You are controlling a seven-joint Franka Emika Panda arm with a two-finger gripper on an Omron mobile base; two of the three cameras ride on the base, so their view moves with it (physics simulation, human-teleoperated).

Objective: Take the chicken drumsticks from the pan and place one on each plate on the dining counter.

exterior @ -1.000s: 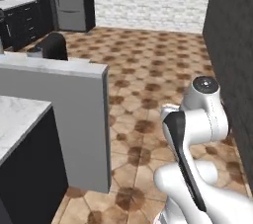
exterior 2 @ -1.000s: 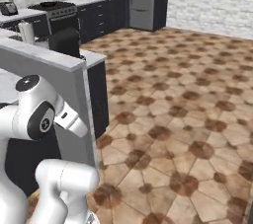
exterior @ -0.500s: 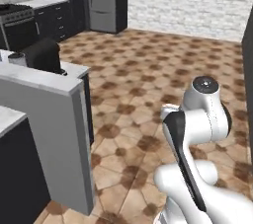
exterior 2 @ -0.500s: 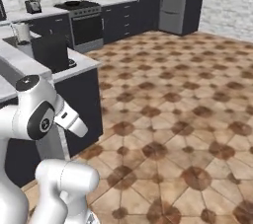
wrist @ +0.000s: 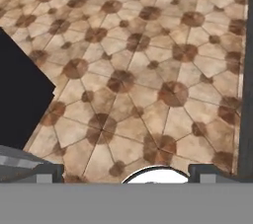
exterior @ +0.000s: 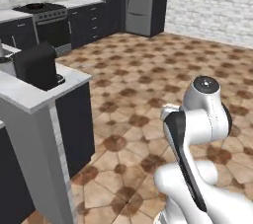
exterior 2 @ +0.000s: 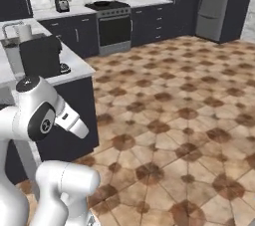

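My gripper [wrist: 128, 174] is open, its two dark fingertips [wrist: 49, 172] set wide apart with nothing between them. It hangs over the brown tiled floor [wrist: 148, 70]. The white arm [exterior: 197, 129] is folded close above the base. On the far stove [exterior: 44, 13] sits a small dark round shape [exterior: 33, 6], also seen as a dark shape [exterior 2: 102, 4] in the right base view; it may be the pan, too small to tell. The chicken drumsticks, the plates and the dining counter are out of view.
A pale-topped island counter [exterior: 44, 92] on a dark base stands close at the left, with a black coffee machine [exterior: 37, 65] on it. Dark cabinets, the stove [exterior 2: 112, 21] and a grey fridge [exterior: 141, 1] line the far wall. Tiled floor [exterior 2: 189, 120] stretches ahead and right.
The whole picture has shifted: the base has turned, so the stove wall and fridge have swung further into view and the island stands nearer. The arm keeps its folded pose, gripper still open.
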